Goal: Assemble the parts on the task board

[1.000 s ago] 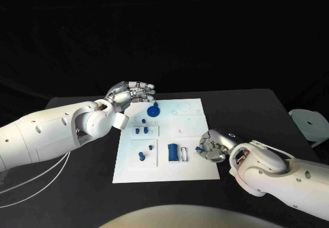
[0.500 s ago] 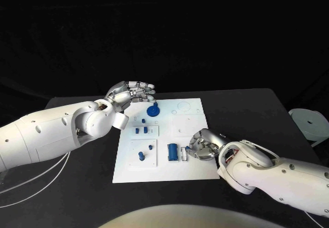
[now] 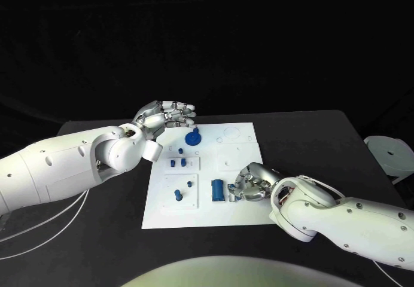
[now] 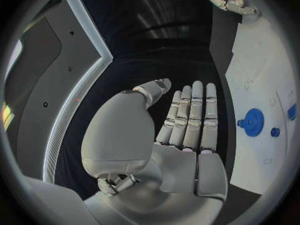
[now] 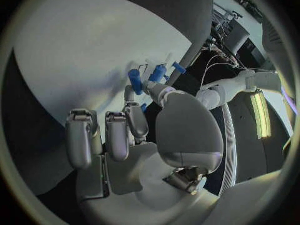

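Observation:
The white task board (image 3: 246,210) lies mid-table. My left hand (image 3: 164,116) hovers over its far left corner, fingers straight and apart in the left wrist view (image 4: 181,135), holding nothing. A blue disc (image 3: 193,139) (image 4: 254,121) lies just beside it. My right hand (image 3: 252,182) is low over the board's right half, its fingertips at the narrow white piece beside the upright blue block (image 3: 216,190). In the right wrist view (image 5: 125,135) two fingers are curled in, and the thumb and another finger reach toward blue pegs (image 5: 134,79); whether they pinch anything is unclear.
Small blue pegs stand in white inserts on the board's left half (image 3: 177,162) (image 3: 179,194). A round white object (image 3: 390,156) sits off the black table's (image 3: 319,137) right edge. White cables (image 3: 34,239) trail by my left arm.
My right hand has slid left across the board, from near its right edge to the blue block and white piece. The left hand has stayed put.

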Motion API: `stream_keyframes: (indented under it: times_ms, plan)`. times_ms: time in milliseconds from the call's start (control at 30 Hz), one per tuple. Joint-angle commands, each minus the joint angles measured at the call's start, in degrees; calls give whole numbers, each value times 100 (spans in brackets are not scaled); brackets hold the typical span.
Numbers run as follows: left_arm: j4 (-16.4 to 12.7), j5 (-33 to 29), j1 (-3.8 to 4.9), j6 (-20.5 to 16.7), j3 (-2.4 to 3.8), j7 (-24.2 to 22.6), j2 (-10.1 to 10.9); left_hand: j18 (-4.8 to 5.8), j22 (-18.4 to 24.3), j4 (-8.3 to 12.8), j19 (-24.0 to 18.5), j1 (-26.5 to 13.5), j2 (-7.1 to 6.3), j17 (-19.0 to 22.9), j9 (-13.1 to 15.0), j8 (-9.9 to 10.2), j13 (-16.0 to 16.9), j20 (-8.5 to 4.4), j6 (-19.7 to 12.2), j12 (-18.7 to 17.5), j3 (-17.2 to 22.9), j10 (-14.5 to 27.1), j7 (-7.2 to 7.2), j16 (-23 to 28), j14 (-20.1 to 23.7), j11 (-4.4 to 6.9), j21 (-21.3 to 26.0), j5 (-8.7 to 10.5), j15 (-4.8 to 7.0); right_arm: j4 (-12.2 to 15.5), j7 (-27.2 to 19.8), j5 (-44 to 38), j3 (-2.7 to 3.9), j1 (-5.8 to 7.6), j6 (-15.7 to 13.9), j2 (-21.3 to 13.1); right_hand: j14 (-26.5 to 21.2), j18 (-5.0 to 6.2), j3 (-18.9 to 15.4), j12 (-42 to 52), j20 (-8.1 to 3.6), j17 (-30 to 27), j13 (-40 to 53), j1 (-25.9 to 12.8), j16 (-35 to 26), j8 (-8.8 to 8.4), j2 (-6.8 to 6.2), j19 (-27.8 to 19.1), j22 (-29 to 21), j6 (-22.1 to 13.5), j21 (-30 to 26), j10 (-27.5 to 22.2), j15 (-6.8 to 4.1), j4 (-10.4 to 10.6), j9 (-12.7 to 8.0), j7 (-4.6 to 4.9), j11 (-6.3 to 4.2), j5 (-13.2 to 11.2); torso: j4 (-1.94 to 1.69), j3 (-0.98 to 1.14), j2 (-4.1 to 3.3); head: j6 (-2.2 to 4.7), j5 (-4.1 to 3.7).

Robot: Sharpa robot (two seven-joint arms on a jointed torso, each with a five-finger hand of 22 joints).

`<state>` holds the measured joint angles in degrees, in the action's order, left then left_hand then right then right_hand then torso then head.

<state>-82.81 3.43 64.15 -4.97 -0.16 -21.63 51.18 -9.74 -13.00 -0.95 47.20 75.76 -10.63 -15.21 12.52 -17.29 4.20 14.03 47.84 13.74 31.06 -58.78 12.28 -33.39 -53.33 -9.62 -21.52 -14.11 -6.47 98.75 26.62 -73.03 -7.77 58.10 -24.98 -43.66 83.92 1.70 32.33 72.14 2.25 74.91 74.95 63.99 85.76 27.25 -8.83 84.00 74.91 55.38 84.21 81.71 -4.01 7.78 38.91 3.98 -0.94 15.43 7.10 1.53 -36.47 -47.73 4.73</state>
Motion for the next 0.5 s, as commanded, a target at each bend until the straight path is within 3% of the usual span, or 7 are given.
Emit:
stream_keyframes:
  times_ms: [33,133,367,500]
  plan:
    - [-17,13,3,99,4,-24,-10,-61,5,-36,33,-18,28,-8,-5,22,6,-3,-38,34,2,48,108,22,9,-4,32,-13,-24,-26,-55,70,0,-10,219,37,445,-58,-17,55,-35,714,196,-112,30,-33,-11,390,1361,142,48,46,-47,77,-23,-81,-7,-48,1,-5,3,-7,-1]
    - [-17,13,3,105,4,-19,-12,-61,5,-36,33,-18,28,-8,-5,22,6,-3,-38,34,2,48,108,22,9,-4,32,-13,-24,-74,-35,62,0,-11,233,56,449,-63,-113,91,-39,732,229,-266,39,-40,-4,401,1368,182,75,70,-51,211,-35,-87,-11,-274,1,-7,5,-6,1]
    - [-20,13,3,109,4,-5,-6,-61,13,-45,42,-19,41,-18,-5,21,6,-2,-38,42,7,53,108,26,10,-4,46,-13,-24,-151,-6,14,0,-12,304,94,453,-68,-154,133,-43,749,263,-327,48,-39,14,409,1374,210,97,94,-55,274,-39,-93,-16,-342,1,-2,0,-11,5]
    - [-19,13,3,113,4,2,-6,-61,13,-45,42,-19,41,-18,-5,21,6,-2,-38,42,7,53,108,26,10,-4,46,-13,-24,-150,-22,-3,0,-12,341,114,453,-67,-234,133,-45,750,269,-405,49,-46,8,407,1372,228,92,98,-56,357,-46,-94,-17,-513,5,-1,3,-15,9]
